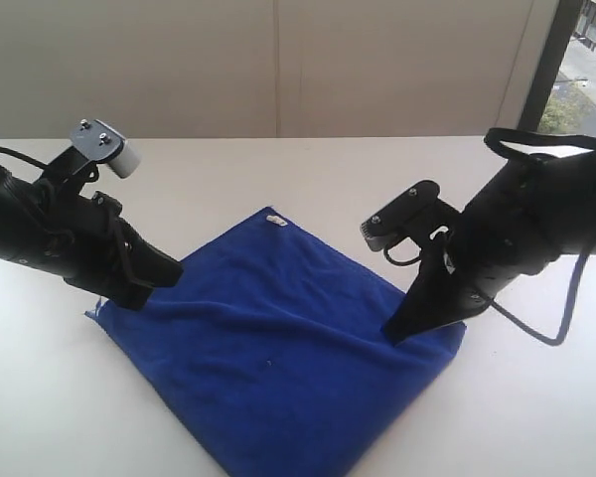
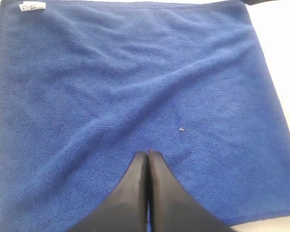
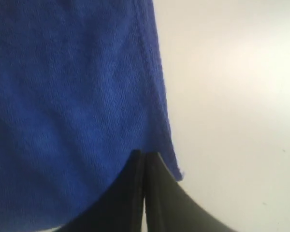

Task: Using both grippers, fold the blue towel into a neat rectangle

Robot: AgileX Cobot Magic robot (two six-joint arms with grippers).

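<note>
While the blue towel (image 1: 278,348) lies spread, left end effector (image 1: 172,270) and right end effector (image 1: 393,334) sit closed over it.

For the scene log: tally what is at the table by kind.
Towel: 1, the blue towel
Tag: 1, the white tag at the towel's edge
Grippers: 2, the left gripper and the right gripper
Total: 4
</note>
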